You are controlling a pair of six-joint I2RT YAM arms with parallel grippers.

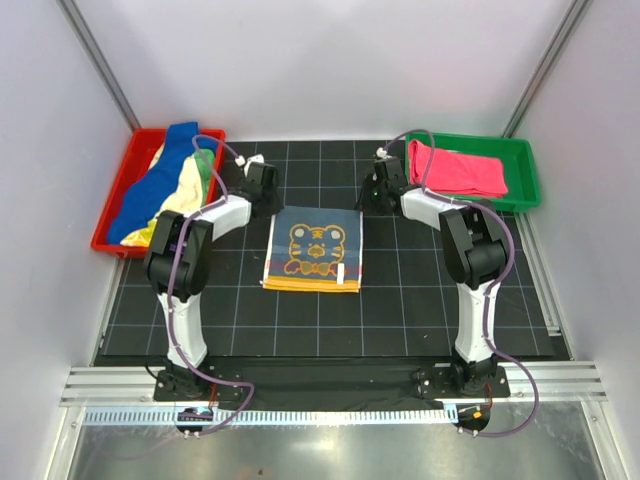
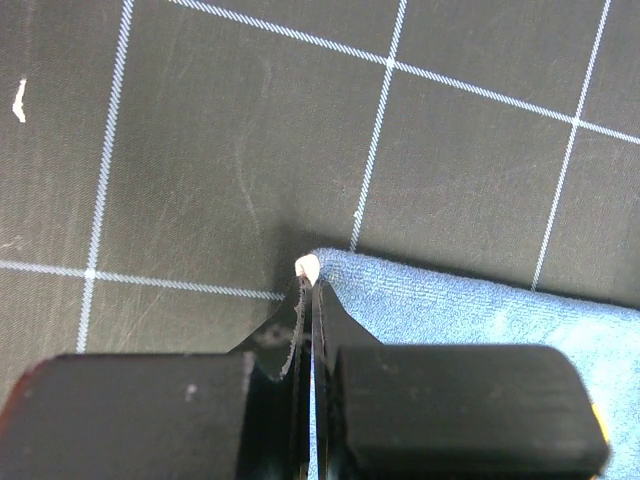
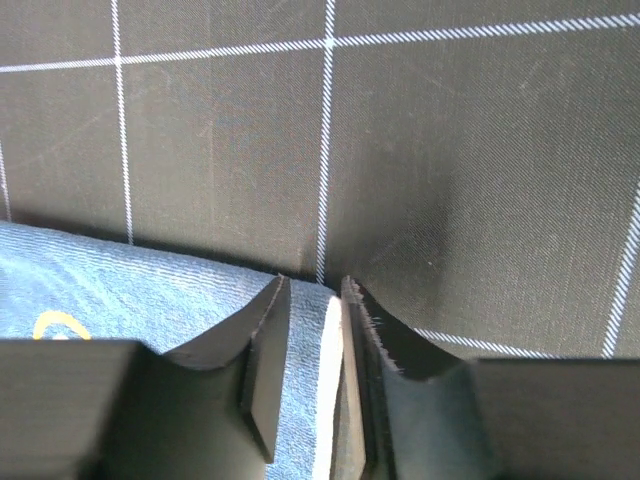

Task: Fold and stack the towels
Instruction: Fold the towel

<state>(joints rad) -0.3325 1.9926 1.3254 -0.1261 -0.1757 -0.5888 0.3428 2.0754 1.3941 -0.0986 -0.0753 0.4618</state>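
Observation:
The tiger towel (image 1: 313, 250) lies flat on the black grid mat, blue-faced with an orange-yellow border and a cartoon tiger. My left gripper (image 1: 274, 206) is at its far left corner and is shut on that corner; in the left wrist view the blue cloth (image 2: 480, 310) runs into the closed gripper (image 2: 308, 275). At the far right corner, my right gripper (image 1: 364, 206) stands open, its jaws straddling the towel's white-edged corner (image 3: 150, 285) with a gap around it (image 3: 312, 290). A folded pink-red towel (image 1: 458, 170) rests in the green tray.
A red tray (image 1: 108, 218) at the back left holds a heap of unfolded towels (image 1: 165, 185) in blue, yellow and green. The green tray (image 1: 527, 165) stands at the back right. White walls and metal rails enclose the mat (image 1: 400, 310).

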